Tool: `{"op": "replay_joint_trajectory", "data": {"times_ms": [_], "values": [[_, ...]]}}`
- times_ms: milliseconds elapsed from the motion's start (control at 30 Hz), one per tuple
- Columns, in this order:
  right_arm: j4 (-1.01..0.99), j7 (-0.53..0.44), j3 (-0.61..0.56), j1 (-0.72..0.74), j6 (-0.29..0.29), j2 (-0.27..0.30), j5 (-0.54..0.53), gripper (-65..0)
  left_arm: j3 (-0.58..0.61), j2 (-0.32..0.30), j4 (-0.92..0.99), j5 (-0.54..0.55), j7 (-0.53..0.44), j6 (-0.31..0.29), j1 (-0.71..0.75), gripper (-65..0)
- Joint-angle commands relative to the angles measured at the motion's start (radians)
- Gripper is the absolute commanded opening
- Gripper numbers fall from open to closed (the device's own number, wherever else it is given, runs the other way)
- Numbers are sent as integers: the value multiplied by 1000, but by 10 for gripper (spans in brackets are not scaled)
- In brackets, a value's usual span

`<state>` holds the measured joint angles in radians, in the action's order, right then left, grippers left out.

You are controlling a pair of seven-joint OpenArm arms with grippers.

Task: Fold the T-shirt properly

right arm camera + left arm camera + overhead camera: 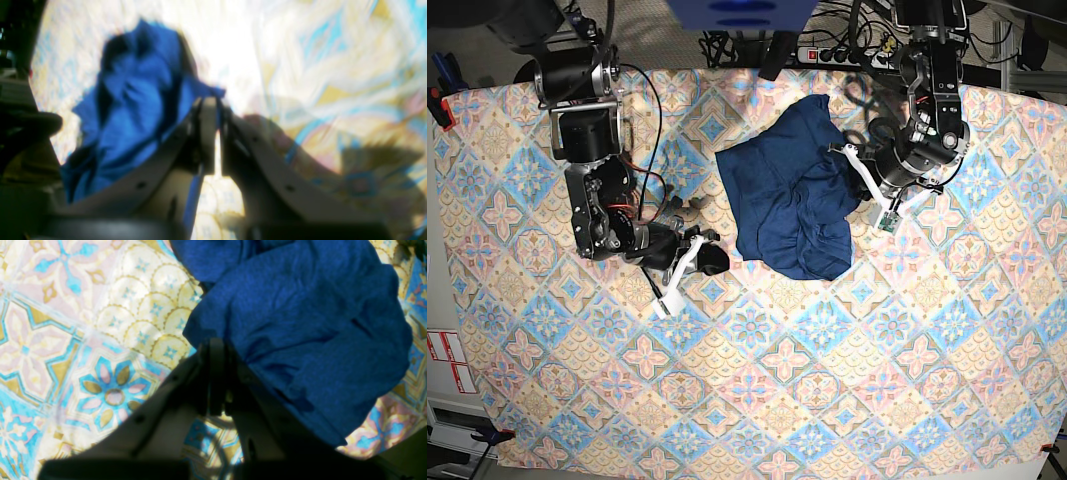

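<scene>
The T-shirt [792,195] is a plain dark blue garment lying crumpled on the far middle of the table. In the left wrist view the T-shirt [300,333] fills the right side and lies behind the fingers. My left gripper [217,345] is shut at its edge, apparently pinching the fabric. In the base view this gripper [859,172] sits at the shirt's right edge. My right gripper [213,103] is shut. The right wrist view is blurred and shows the shirt [133,113] just beyond and left of its tips. In the base view the right gripper [695,256] is low, left of the shirt.
A patterned tile-print cloth [757,380] covers the whole table. Cables and a power strip [847,45] lie beyond the far edge. A red clamp [437,105] sits at the left edge. Both arm bases stand at the far corners.
</scene>
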<state>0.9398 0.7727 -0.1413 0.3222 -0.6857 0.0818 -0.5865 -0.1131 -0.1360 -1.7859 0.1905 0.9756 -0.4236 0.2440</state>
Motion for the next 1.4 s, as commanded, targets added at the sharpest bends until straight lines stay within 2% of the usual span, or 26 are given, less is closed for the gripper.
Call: {"op": "replay_joint_trajectory", "data": {"times_ms": [0,67,133,233,333,600,833,1367], "values": [[37,-8,4,12,-12,0,-25,-629,-3,-7,-16,10,-19,-4,-10,-650],[60,-5,4,8,-12,0,-25,-617,-3,-7,-16,10,-19,-4,-11,-650],[75,-6,1,7,-12,0,-23,-573,-3,-4,-16,10,-19,-5,-11,-650],[72,-6,-1,7,-12,-4,-23,-442,-3,-4,-16,10,-19,-5,-11,-650],[72,-12,-21,7,-12,-26,-22,-362,-3,-4,-16,10,-19,-5,-11,-650],[69,-17,-44,12,-12,-66,-22,-351,-3,-4,-16,10,-19,-5,-8,-650],[-28,-75,-34,12,-12,-106,102,-351,-3,-4,-19,10,-19,-5,-8,-650],[-150,-146,-44,44,-12,-136,105,-354,-3,-4,-19,10,-19,-5,-10,-650]]}}
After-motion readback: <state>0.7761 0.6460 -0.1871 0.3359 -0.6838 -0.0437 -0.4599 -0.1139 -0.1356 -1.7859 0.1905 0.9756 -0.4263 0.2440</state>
